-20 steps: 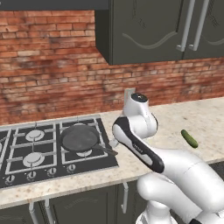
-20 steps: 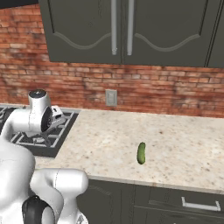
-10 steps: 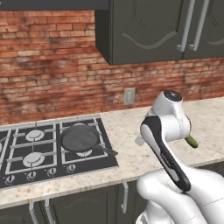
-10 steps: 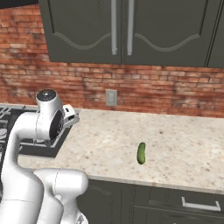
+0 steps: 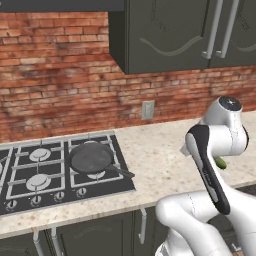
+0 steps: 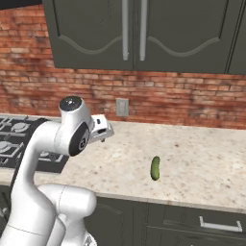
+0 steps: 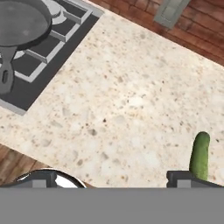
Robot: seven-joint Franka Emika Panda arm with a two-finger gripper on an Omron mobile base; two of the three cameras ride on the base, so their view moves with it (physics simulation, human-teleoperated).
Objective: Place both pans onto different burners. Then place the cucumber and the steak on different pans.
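One dark grey pan [image 5: 91,157] sits on the right-hand burner of the black cooktop [image 5: 30,197], its handle pointing toward the counter's front. In the hand view the pan [image 7: 19,22] lies at the top left. The green cucumber [image 6: 155,168] lies on the speckled counter, right of the arm and near the front edge. My gripper [image 7: 113,179] hovers open above the bare counter between the two. Nothing is between its fingertips [image 7: 183,178], and the cucumber [image 7: 200,155] lies just beyond the right one. In the left base view the arm partly hides the cucumber [image 5: 220,162]. The steak is out of view.
A beige stone counter [image 6: 202,158] runs right of the cooktop, its front edge close under the hand. A wall outlet [image 5: 148,110] sits on the brick backsplash. Dark cabinets [image 6: 144,33] hang above, and drawers [image 6: 216,223] lie below.
The arm has swung right, from beside the cooktop out over the counter toward the cucumber. The gripper stayed open. The pan and cucumber have not moved.
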